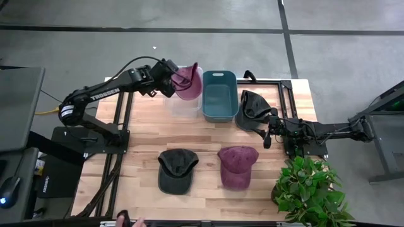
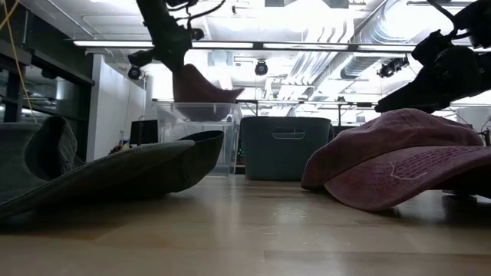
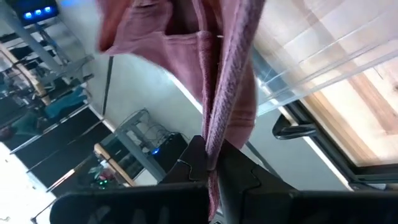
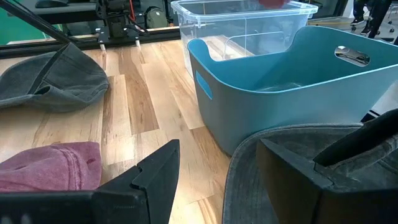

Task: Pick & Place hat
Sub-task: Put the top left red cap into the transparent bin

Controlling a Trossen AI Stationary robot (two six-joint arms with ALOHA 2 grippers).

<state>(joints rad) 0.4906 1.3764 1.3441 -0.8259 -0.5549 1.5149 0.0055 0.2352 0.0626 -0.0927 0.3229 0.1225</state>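
My left gripper (image 1: 172,79) is shut on a maroon hat (image 1: 187,82) and holds it in the air above the clear plastic bin (image 1: 183,106). The low view shows this hat (image 2: 201,86) just over the bin's rim (image 2: 201,115). A teal bin (image 1: 219,94) stands right of the clear one. Against its right side a dark hat (image 1: 251,108) lies on the table. My right gripper (image 1: 267,133) is open and raised above the table at that hat's near edge (image 4: 273,180). One finger (image 4: 155,174) stands beside it and the other (image 4: 298,168) over it; whether they touch it, I cannot tell. My left gripper pinches an edge of the maroon hat (image 3: 214,134) between its two fingers; the cloth runs as a narrow fold into the gap. The fingers come at it from the table's left. The hat is lifted clear, reaching out beyond the fingertips over the clear bin.
Two more hats lie on the near half of the table: a dark one (image 1: 175,170) and a maroon one (image 1: 237,165). A potted plant (image 1: 309,189) stands at the near right corner. A black metal frame (image 1: 287,94) runs along the table's right part.
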